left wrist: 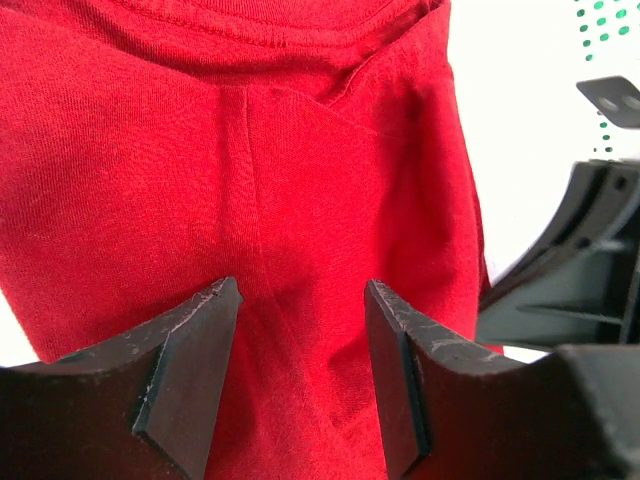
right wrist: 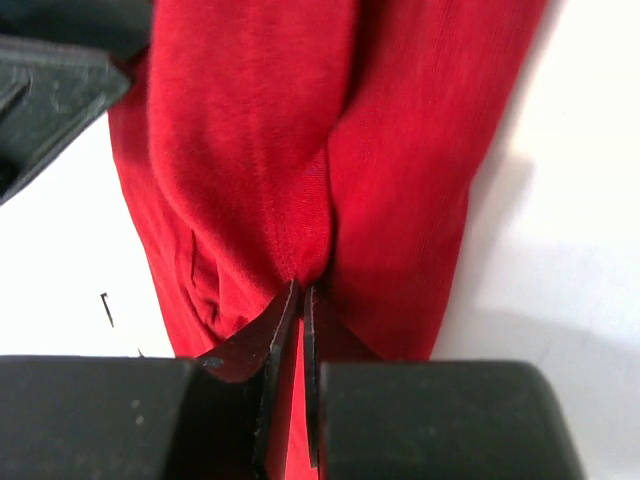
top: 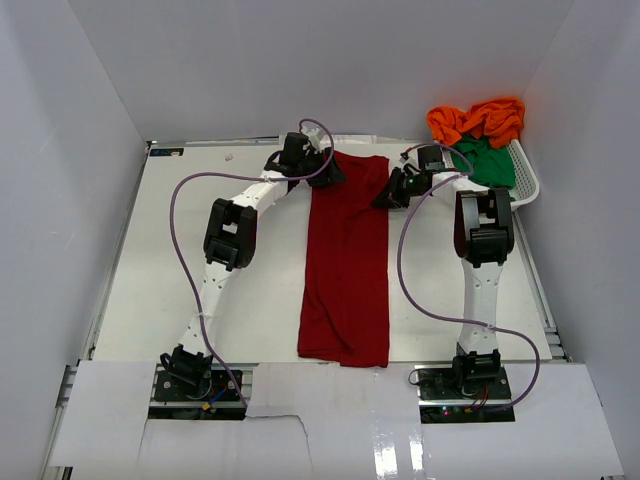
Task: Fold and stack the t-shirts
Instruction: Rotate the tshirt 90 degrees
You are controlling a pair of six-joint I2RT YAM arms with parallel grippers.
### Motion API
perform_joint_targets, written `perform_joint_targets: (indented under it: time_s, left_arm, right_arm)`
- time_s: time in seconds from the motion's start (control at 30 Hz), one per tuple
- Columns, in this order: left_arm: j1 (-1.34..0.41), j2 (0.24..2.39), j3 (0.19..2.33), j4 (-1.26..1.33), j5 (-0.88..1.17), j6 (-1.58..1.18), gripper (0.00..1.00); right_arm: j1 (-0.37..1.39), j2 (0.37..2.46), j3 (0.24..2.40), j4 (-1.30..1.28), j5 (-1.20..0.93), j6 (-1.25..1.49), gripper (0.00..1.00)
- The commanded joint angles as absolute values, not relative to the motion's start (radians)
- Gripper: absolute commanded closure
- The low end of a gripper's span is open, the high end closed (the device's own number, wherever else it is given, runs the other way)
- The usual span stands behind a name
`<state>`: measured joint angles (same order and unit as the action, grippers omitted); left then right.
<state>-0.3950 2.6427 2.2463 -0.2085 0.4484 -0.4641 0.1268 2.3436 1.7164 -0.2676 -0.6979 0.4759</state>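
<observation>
R gripper (right wrist: 300, 292) pinched shut on a ridge of the dark red t-shirt (top: 345, 260), far-right corner. L gripper (left wrist: 300, 300) has jaws apart, fabric right beneath, nothing gripped yet. Shirt's a long strip, axis near-to-far, lying btwn the arms. Both reach fwd, elbows up, wrists angled inward.

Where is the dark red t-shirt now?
In the top view the dark red t-shirt lies centrally as a long strip, its far end between the left hand and the right hand, which pinches it.
</observation>
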Motion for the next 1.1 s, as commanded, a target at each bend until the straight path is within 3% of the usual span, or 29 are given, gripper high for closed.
perform_joint_targets:
  time_s: [0.0,0.93,1.0,1.03,1.07]
  left_arm:
    - [-0.403,2.641,2.258,-0.242,0.394,-0.428,0.35]
    - [-0.422,2.668,2.301,-0.29,0.357,-0.4,0.32]
    - [-0.423,2.668,2.302,-0.291,0.351,-0.396,0.32]
    - [-0.425,2.668,2.304,-0.294,0.348,-0.393,0.32]
    - [-0.425,2.668,2.304,-0.296,0.347,-0.391,0.32]
  right_arm:
    - [0.132,2.237,1.674,-0.275,-0.675,0.451,0.91]
    - [0.15,2.022,1.355,-0.212,-0.594,0.451,0.85]
    - [0.15,2.02,1.35,-0.204,-0.601,0.456,0.75]
    - [0.15,2.022,1.35,-0.198,-0.594,0.46,0.58]
    - [0.15,2.022,1.351,-0.198,-0.589,0.46,0.54]
